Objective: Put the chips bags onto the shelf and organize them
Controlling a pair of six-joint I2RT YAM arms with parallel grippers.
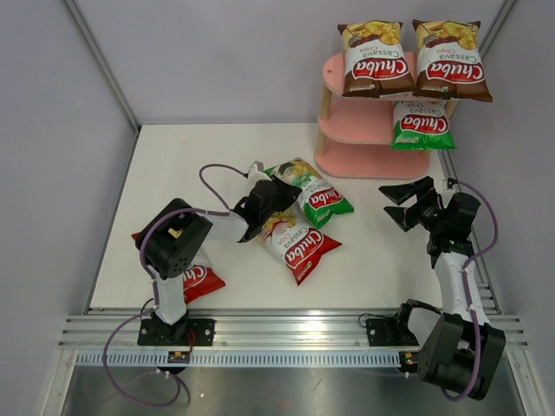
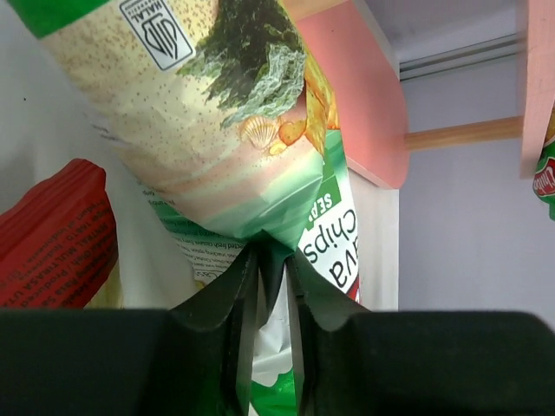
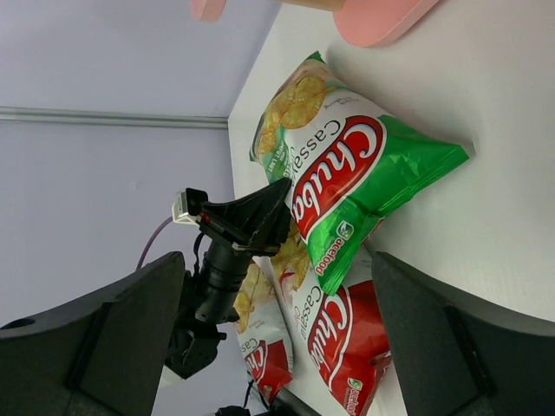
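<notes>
The pink shelf (image 1: 364,121) stands at the back right. Two brown chips bags (image 1: 375,59) (image 1: 449,59) lie on its top board and a green bag (image 1: 420,124) on the middle board. My left gripper (image 1: 267,198) is shut on the edge of a second green bag (image 1: 314,195) on the table; in the left wrist view the jaws (image 2: 270,260) pinch a fold of its long side (image 2: 260,230). A red bag (image 1: 299,244) lies just in front of it, partly under it. Another red bag (image 1: 198,279) lies under the left arm. My right gripper (image 1: 406,204) is wide open and empty, right of the bags.
The right wrist view shows the green bag (image 3: 347,173), both red bags (image 3: 347,338) (image 3: 260,347), the left gripper (image 3: 251,221) and the shelf's bottom board (image 3: 381,17). White walls enclose the table on three sides. A metal rail (image 1: 286,325) runs along the near edge.
</notes>
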